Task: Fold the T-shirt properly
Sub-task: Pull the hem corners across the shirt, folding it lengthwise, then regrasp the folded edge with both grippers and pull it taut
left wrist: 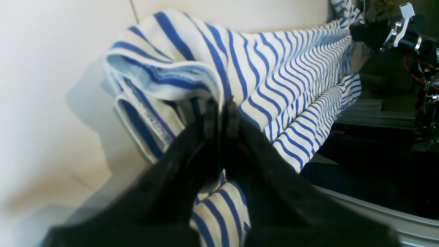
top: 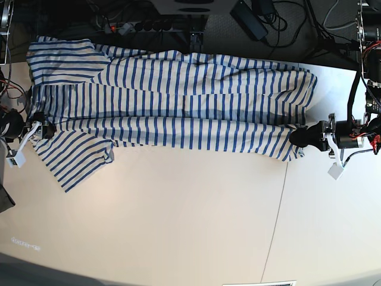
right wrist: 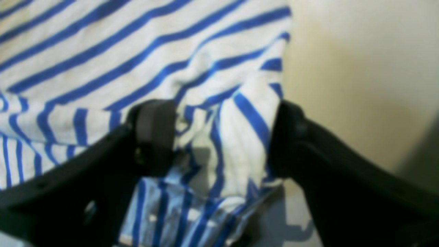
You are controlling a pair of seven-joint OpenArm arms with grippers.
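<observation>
lengthwise fold in hand, by the look of it: T-shirt [top: 172,101] spread wide across the upper half of the base view on the pale tabletop [top: 178,226], hem end at the right of the frame, sleeves at the left, one sleeve splayed toward lower left

left gripper [left wrist: 221,113] clenched on a bunched edge of the striped cloth, fingers [left wrist: 210,118] pressed together with fabric pinched between and more cloth hanging below them in the left wrist view; seen at the right edge of the base view, at the hem corner

right gripper [right wrist: 223,137] spread wide, fingers [right wrist: 154,133] standing apart on either side of a rumpled fold of cloth, touching it but not squeezing; at the left edge of the base view, beside the sleeve end

to do this step well, probably:
- keep both ends level, so the long edge travels as one straight line and not a sag in the middle
- with the right side let go, check that the cloth there lies flat before anything else moves; the crumple between the open fingers looks likely to drag along if lifted away carelessly
- draw clear straight up, not sideways
- watch the loose sleeve at lower left: likely to need tucking in before a neat fold
</observation>
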